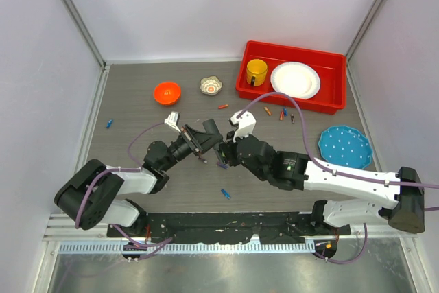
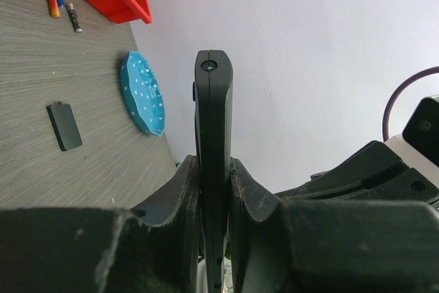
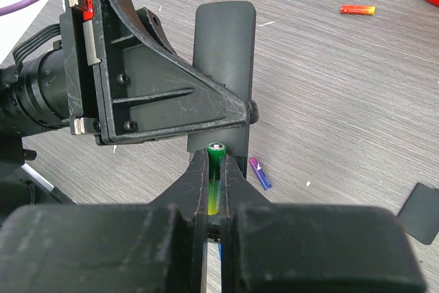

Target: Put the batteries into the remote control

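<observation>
While left jaws clamp it, remote control (image 2: 213, 135) points outward

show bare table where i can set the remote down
Bare: back-left corner beside the orange bowl; front strip around the blue battery. Crowded: mid-table where the left end effector and right end effector meet, and the batteries before the red bin.

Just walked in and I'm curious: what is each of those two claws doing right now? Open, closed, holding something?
Left gripper: closed, holding the remote control.
Right gripper: closed, holding a green battery.
</observation>
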Motion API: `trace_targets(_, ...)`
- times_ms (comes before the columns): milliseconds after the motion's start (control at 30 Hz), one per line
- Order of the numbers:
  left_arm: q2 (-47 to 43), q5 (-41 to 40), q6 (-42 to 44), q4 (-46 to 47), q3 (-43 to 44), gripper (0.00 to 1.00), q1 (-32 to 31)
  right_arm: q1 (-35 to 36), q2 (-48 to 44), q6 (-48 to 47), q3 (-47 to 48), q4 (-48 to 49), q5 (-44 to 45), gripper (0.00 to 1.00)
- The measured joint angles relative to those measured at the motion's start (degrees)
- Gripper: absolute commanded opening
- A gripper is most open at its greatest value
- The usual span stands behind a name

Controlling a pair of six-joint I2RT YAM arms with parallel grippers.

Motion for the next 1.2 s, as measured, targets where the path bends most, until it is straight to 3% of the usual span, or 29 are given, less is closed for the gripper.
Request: trace_targets(1200,0.5,0.0,0.4,-1.6,0.0,0.0,-0.1,1.3,3.3,2.0,-1.1,0.3,-2.1,0.01)
